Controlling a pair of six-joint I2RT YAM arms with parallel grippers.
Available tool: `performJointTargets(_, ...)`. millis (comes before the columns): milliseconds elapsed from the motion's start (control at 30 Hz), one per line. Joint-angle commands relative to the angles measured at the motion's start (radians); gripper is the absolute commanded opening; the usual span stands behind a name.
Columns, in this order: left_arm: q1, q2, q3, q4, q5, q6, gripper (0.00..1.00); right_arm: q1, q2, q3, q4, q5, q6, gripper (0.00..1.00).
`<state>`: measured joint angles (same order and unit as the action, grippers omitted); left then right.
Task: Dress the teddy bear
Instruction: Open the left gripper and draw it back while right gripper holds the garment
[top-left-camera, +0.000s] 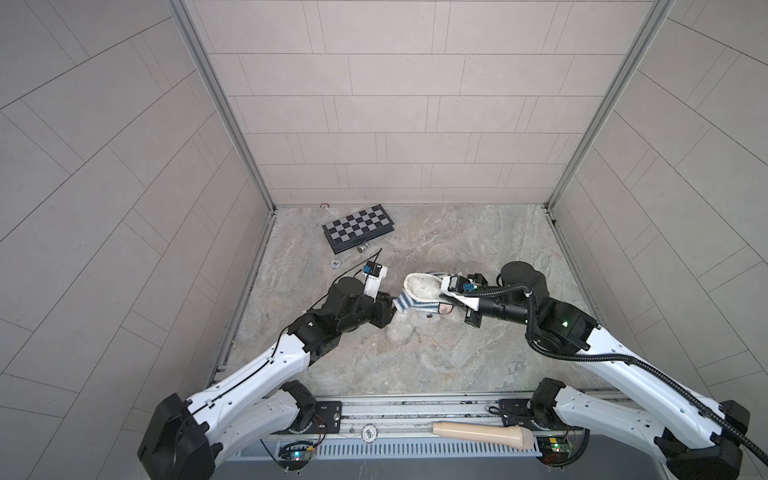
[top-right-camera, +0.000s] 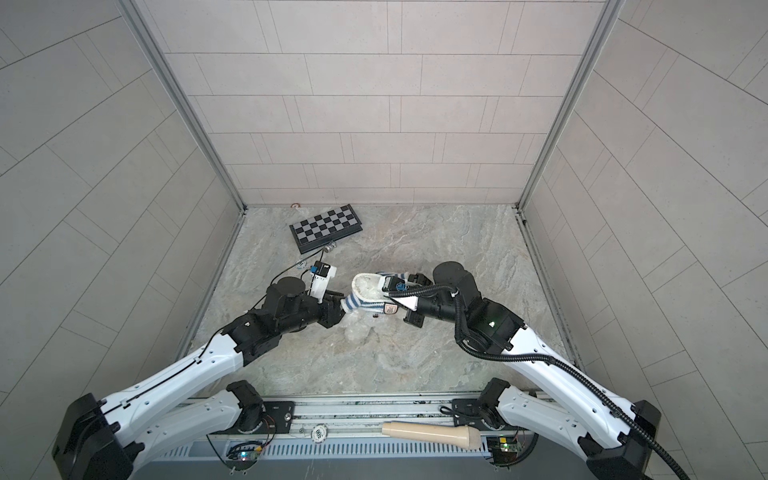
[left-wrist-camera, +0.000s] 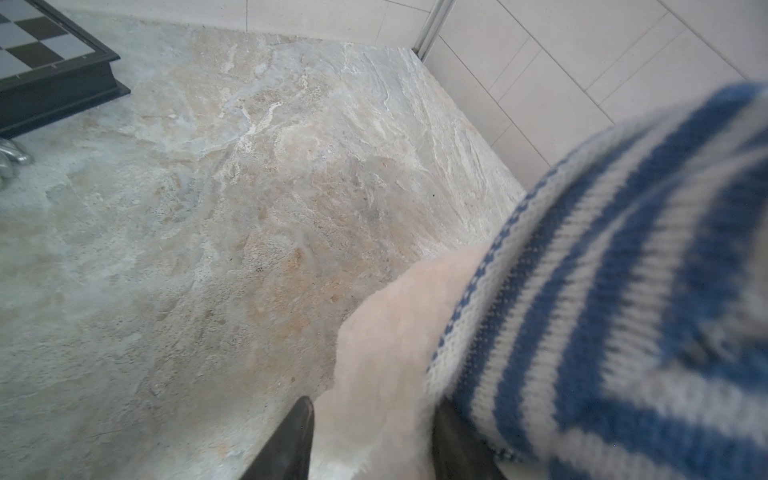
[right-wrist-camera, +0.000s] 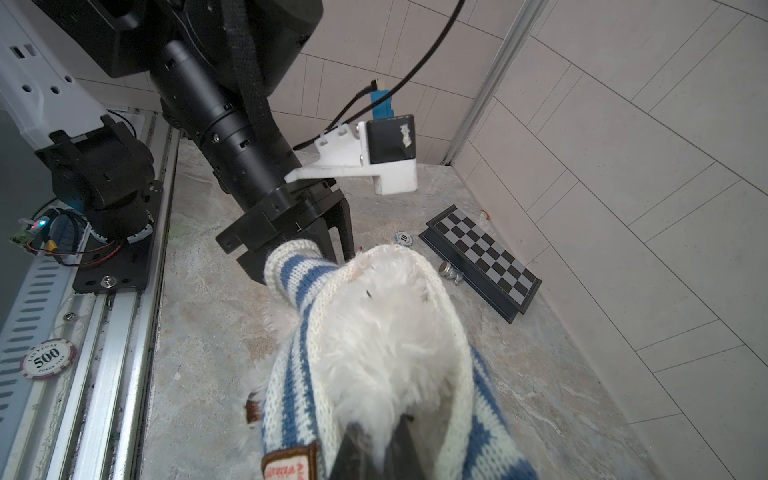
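Marbled tabletop (top-left-camera: 457, 249): chessboard (top-left-camera: 358, 227), poker chip (top-left-camera: 336, 264), teddy bear (top-left-camera: 419, 287)

White fluffy teddy bear (right-wrist-camera: 386, 332): long plush pile, matt, soft-looking. Blue-and-white striped shirt (left-wrist-camera: 623, 291) was chunky knitted cloth, ribbed and fuzzy. Mottled grey-beige tabletop (left-wrist-camera: 208, 208) looked like rough, matt stone. Black-framed chessboard (right-wrist-camera: 482, 257) appeared smooth plastic with slight sheen. Silvery frame rail (right-wrist-camera: 116, 332): brushed metal.

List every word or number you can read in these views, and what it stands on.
"LAS VEGAS 500 POKER CLUB": round maroon-and-white poker chip on the front metal rail.
"10": small blue-and-white poker chip on the stone table.
Brown-edged badge on the blue-and-white striped knit shirt: lettering too blurred.
Mark on the black wrist camera: unreadable.
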<state>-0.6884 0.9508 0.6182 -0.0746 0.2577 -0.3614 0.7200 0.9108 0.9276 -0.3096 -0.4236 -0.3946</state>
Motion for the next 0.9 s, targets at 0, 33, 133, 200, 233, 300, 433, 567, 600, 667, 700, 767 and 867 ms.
performJointTargets(0,0.001,-0.038,-0.008,-0.075,-0.026,0.029,0.55,-0.042,-0.002,0.049,-0.032,-0.013,-0.045,0.0)
performJointTargets(33,0.001,-0.05,-0.008,-0.078,-0.027,0.029,0.56,-0.057,-0.004,0.05,-0.038,-0.02,-0.053,0.0)
performJointTargets(133,0.0,-0.094,-0.015,-0.096,-0.033,0.035,0.6,-0.121,-0.009,0.049,-0.046,-0.085,-0.067,0.0)
performJointTargets(200,0.0,-0.117,-0.006,-0.118,-0.027,0.059,0.62,-0.169,-0.01,0.055,-0.061,-0.145,-0.081,0.0)
performJointTargets(233,0.0,-0.125,-0.001,-0.124,-0.022,0.068,0.64,-0.184,-0.007,0.057,-0.066,-0.166,-0.09,0.0)
performJointTargets(300,-0.002,-0.139,0.016,-0.149,-0.02,0.092,0.66,-0.206,0.001,0.047,-0.066,-0.192,-0.111,0.0)
performJointTargets(433,-0.003,-0.155,0.024,-0.168,-0.026,0.081,0.69,-0.214,0.033,0.035,-0.051,-0.203,-0.131,0.0)
performJointTargets(567,-0.005,-0.128,0.07,-0.192,0.005,0.093,0.72,-0.217,0.073,0.005,0.017,-0.219,-0.108,0.0)
performJointTargets(600,-0.008,-0.114,0.091,-0.21,0.022,0.107,0.74,-0.217,0.097,0.017,0.008,-0.228,-0.116,0.0)
performJointTargets(667,-0.008,-0.097,0.121,-0.242,0.012,0.113,0.74,-0.217,0.13,0.038,-0.015,-0.242,-0.123,0.0)
performJointTargets(700,-0.007,-0.094,0.132,-0.245,0.016,0.114,0.74,-0.217,0.136,0.042,-0.018,-0.244,-0.123,0.0)
performJointTargets(767,-0.008,-0.098,0.154,-0.257,0.034,0.124,0.74,-0.218,0.131,0.04,-0.014,-0.245,-0.125,0.0)
performJointTargets(867,-0.008,-0.114,0.184,-0.284,0.058,0.143,0.73,-0.215,0.113,0.048,-0.04,-0.242,-0.14,0.0)
